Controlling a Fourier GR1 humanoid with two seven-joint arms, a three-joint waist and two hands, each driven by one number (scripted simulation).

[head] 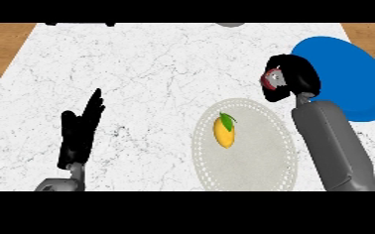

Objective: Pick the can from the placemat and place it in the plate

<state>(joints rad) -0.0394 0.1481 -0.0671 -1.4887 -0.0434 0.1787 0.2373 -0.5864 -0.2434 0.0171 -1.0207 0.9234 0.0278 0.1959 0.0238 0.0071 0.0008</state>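
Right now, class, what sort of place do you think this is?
Probably a kitchen counter: a white marble-patterned top, a lemon on a pale placemat, a blue plate, and a can in the right robot hand.

No legible text, labels, brands or numbers. Can (273,78), enclosed in the curled right hand (296,77), shows only red and grey surface; no lettering resolvable.

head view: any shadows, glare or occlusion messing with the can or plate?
Head view: light is flat and even, no glare on the marble counter, no clear cast shadows. The can is mostly hidden by the right hand curled round it; only its grey and red end shows. The blue plate is partly covered by that hand and forearm. The lemon on the placemat shows unobstructed.
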